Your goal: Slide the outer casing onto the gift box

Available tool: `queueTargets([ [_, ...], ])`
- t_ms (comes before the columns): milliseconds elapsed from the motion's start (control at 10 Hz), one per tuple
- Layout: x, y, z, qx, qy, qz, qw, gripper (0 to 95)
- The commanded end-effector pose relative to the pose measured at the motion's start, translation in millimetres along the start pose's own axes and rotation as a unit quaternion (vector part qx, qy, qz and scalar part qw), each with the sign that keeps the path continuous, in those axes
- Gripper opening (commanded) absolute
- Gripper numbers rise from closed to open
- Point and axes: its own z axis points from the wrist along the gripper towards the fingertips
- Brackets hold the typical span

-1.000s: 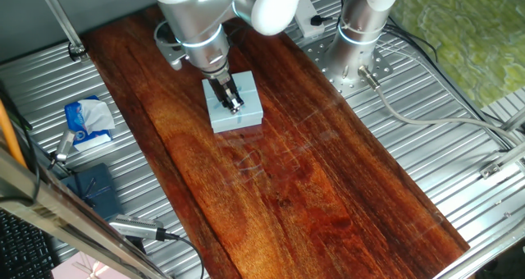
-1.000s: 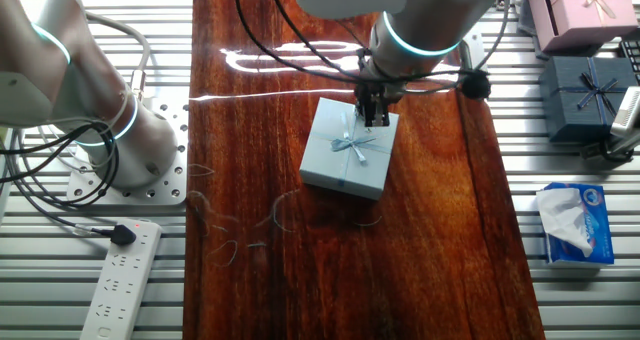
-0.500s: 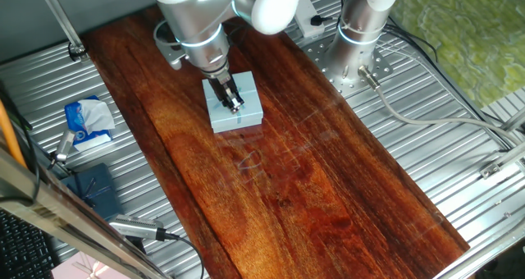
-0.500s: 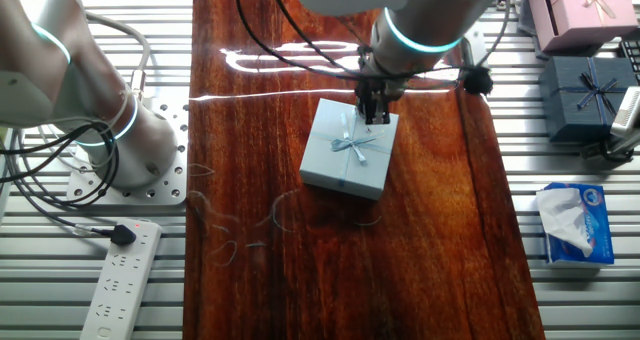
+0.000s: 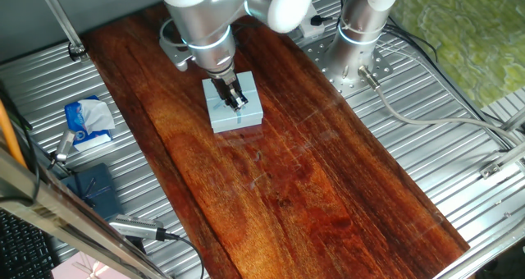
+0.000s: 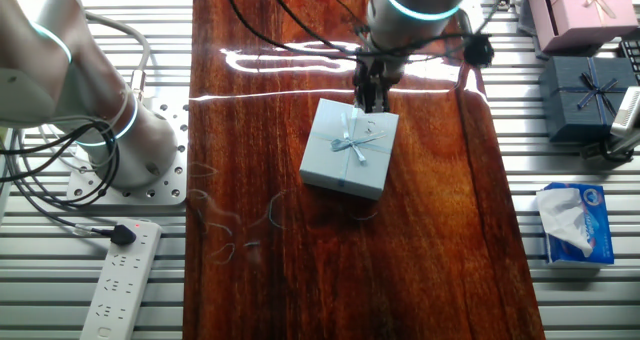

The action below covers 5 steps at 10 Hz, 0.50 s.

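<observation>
Outer casing (image 6: 349, 147) is sitting square on the wooden surface (image 6: 340, 270), upper centre of frame, bow (image 6: 355, 140) up; gift box not visible, probably inside. Judging it light, thin cardboard, crushable, so best held by opposite side walls. Hand (image 6: 371, 102) is hovering at its far edge; fingers' state: cannot tell.

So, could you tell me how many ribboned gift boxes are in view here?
3: the light-blue outer casing on the wooden board under the gripper, a dark navy box on the metal table beside the board, and a pale pink box beyond it. Others may lie out of frame.
</observation>
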Motion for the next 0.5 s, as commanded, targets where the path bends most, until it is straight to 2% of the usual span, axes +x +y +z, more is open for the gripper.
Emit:
queueTargets([
  [100,2.7,2.7,-6.1,0.007,0.004,0.008,0.9999,0.0],
  [500,4.4,4.4,-9.5,0.006,0.004,0.001,1.0,0.0],
])
